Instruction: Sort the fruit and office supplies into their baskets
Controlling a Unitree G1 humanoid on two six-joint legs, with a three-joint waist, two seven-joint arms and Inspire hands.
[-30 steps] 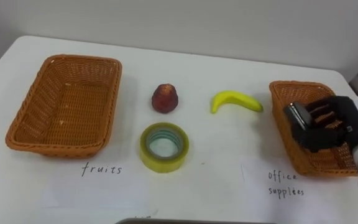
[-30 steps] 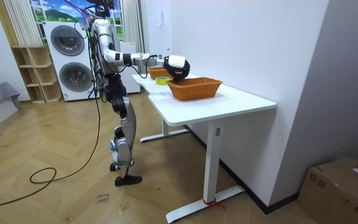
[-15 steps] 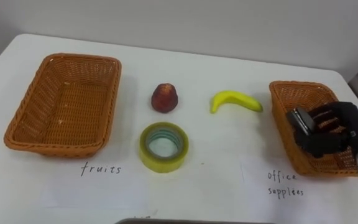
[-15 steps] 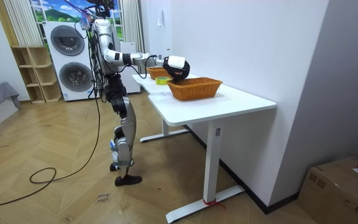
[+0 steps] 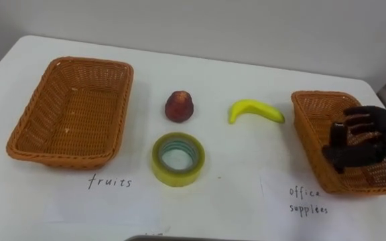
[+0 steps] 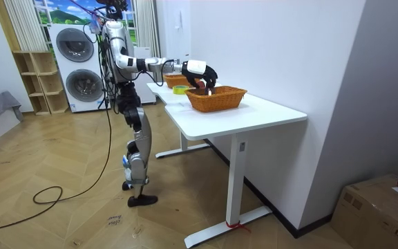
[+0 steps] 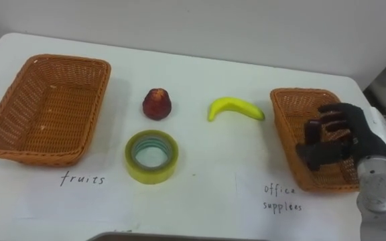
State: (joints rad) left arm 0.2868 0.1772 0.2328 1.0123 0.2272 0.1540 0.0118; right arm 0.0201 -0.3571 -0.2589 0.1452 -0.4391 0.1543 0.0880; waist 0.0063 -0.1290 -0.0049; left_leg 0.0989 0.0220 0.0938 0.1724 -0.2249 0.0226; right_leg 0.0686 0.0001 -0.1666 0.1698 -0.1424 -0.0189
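Fingers have spread open: right robot hand [image 5: 364,144] hovers over the right basket [image 5: 305,127].

Soft, even indoor light, white worktop [image 5: 226,207] bright with a mild sheen, faint shadows close under the tape roll [image 5: 178,158] and left basket [image 5: 19,148] at 6 o'clock, room view evenly bright.
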